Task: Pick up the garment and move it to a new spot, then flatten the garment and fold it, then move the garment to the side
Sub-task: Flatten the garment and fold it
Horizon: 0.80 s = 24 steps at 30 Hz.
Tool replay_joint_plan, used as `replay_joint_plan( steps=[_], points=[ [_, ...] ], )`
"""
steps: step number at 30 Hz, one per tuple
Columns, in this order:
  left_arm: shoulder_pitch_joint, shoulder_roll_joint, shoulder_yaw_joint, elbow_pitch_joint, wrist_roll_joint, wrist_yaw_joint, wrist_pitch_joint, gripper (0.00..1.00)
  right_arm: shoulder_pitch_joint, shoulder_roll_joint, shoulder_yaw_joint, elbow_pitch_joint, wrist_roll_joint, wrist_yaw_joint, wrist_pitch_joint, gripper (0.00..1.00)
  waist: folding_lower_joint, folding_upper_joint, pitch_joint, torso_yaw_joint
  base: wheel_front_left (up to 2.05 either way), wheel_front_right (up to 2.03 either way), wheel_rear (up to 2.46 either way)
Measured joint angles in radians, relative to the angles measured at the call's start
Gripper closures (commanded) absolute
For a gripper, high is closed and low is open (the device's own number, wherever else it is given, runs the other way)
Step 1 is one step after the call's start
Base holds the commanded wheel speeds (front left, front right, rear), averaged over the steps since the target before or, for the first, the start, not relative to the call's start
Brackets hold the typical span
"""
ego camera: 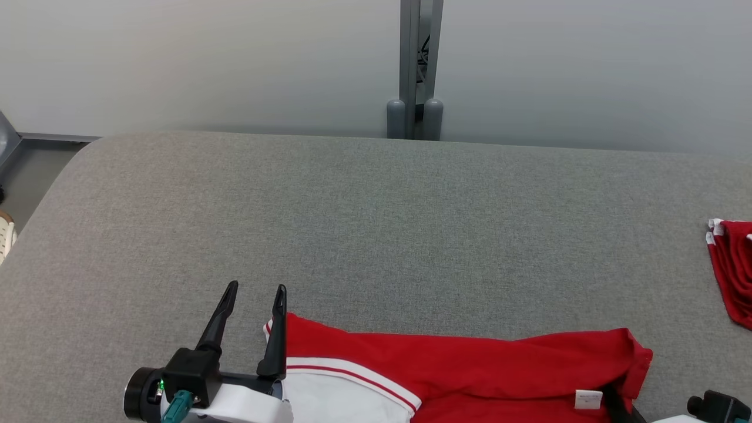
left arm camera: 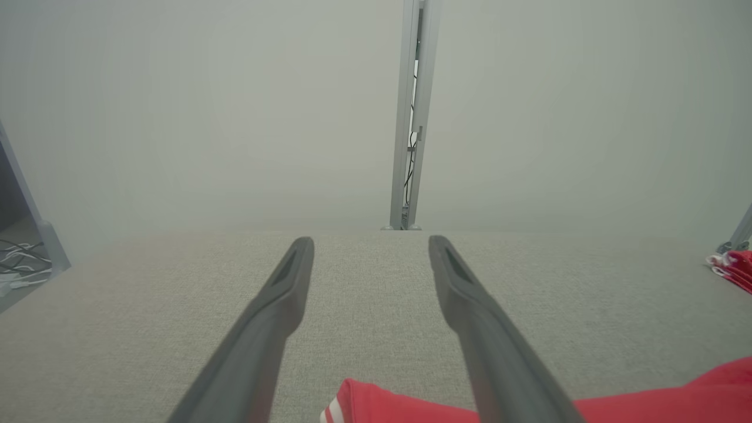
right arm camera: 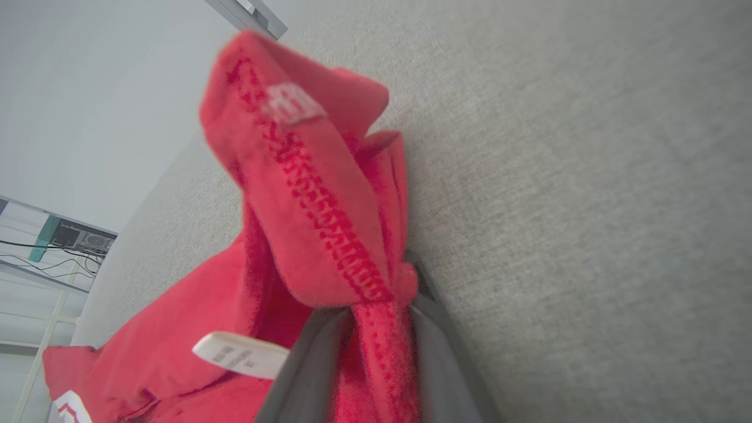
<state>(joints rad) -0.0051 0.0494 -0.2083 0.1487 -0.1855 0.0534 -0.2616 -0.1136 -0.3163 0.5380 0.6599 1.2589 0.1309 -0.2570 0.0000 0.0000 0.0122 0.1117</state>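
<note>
A red garment with a white panel and white stripes lies bunched along the near edge of the grey fabric table. My left gripper stands open just left of its striped corner, with nothing between the fingers. In the left wrist view that gripper points across the bare table. My right gripper is closing on a stitched red edge of the garment near its right end, beside a white tag. In the head view a dark finger of it shows by the tag.
A second red and white cloth lies at the table's right edge. A grey post stands behind the far edge against a pale partition. The table's left corner is rounded, with floor and a slotted cream object beyond it.
</note>
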Motion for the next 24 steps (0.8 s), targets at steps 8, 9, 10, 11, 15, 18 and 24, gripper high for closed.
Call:
replay_joint_plan(
  steps=[8,9,10,11,15,18,24],
  points=[
    [0.0,0.0,-0.003,-0.001,-0.001,0.0,0.0,0.0,-0.008,-0.009,-0.014,0.01,-0.013,0.0,-0.004,1.0,0.0,0.0,0.004,-0.001,0.0,0.0,0.0],
    [0.0,0.0,-0.004,0.001,-0.002,0.0,0.0,0.0,-0.012,-0.008,-0.034,0.01,-0.027,0.0,-0.004,1.0,0.0,0.0,0.003,0.0,0.0,0.0,0.0],
    [0.0,0.0,-0.004,0.001,-0.002,0.0,0.0,0.0,-0.012,-0.008,-0.034,0.01,-0.027,0.0,-0.004,1.0,0.0,0.0,0.003,0.0,0.0,0.0,0.0],
    [0.0,0.0,-0.004,0.002,-0.004,0.0,0.0,0.0,-0.012,-0.009,-0.044,0.011,-0.035,0.0,-0.004,1.0,0.0,0.0,0.002,0.0,0.0,0.0,0.0],
    [0.0,0.0,-0.005,0.005,-0.012,0.0,0.0,0.0,-0.022,-0.022,-0.1,0.028,-0.079,0.0,-0.004,1.0,0.0,0.0,-0.005,0.004,0.0,0.0,0.0],
    [0.0,0.0,-0.004,0.005,-0.014,0.0,0.0,0.0,-0.028,-0.04,-0.144,0.044,-0.094,0.0,-0.004,1.0,0.0,0.0,-0.01,0.007,0.0,0.0,0.0],
    [0.0,0.0,-0.002,0.009,-0.021,-0.001,0.0,0.0,-0.046,-0.092,-0.204,0.072,-0.136,0.0,-0.004,1.0,0.0,0.0,-0.02,0.011,0.0,0.0,0.0]
  ],
)
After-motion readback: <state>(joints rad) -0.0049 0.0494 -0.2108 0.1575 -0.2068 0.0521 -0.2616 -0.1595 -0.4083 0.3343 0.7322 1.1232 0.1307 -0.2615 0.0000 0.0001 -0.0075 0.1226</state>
